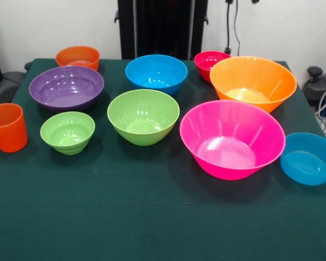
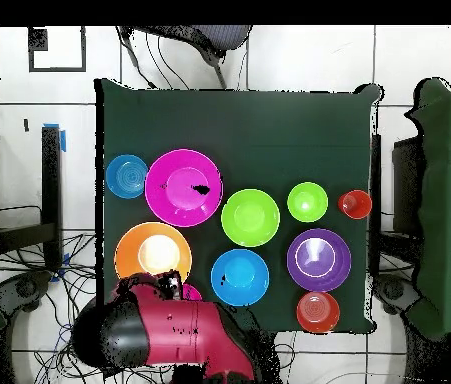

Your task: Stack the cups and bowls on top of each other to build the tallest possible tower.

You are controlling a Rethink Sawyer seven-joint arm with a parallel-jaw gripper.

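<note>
— How many pieces are laid out?
— Nine bowls [image 1: 143, 116] and one orange cup [image 1: 7, 126] are counted, all standing separately on the green table [image 1: 152, 217]; nothing is stacked.
— And the pincer?
— Only the arm [image 2: 169, 335] is seen overhead; the pincer's state cannot be told.

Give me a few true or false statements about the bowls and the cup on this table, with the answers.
1. Nothing is stacked yet. True.
2. The orange cup sits inside the purple bowl. False: it stands alone on the green tablecloth.
3. The large pink bowl is beside the large orange bowl. True.
4. The small red bowl is upside down. False: it is upright.
5. There are two blue bowls. True.
</note>
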